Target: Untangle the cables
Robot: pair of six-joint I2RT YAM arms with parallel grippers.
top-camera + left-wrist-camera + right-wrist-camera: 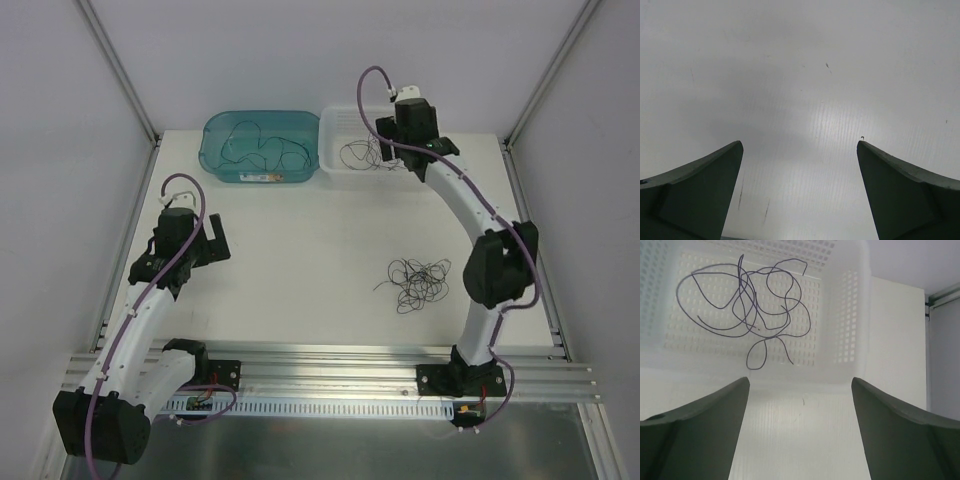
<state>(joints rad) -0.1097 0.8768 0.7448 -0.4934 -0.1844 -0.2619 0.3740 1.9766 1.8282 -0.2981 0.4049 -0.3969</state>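
a loose tangle of cables (pixel 415 283) lies on the white table (pixel 300 250), right of centre and near the right arm's elbow; the strands are so thin in the top view that they cannot be told apart. at the far edge stand a teal tub (pixel 210 135) on the left and a white perforated basket (pixel 338 125) touching it on the right. thin dark loops (pixel 262 150) lie in the tub, their ends hard to follow through the tinted wall.

the right gripper (pixel 800 379) hangs just on the near side of the basket (pixel 850 315), fingers spread wide with nothing between them. its wrist camera shows a dark purple cable bundle (pixel 747 310) looping over itself on the basket floor; how many strands it holds is unclear. from above, the arm's wrist covers the basket's right part but one finger shows to its left.

the left gripper (pixel 799 143) is over bare table on the left side, jaws wide apart and empty; only the fingertips show, cut off by the picture's lower edge. a tiny dark speck (pixel 861 138) sits by the right fingertip, too small to identify.
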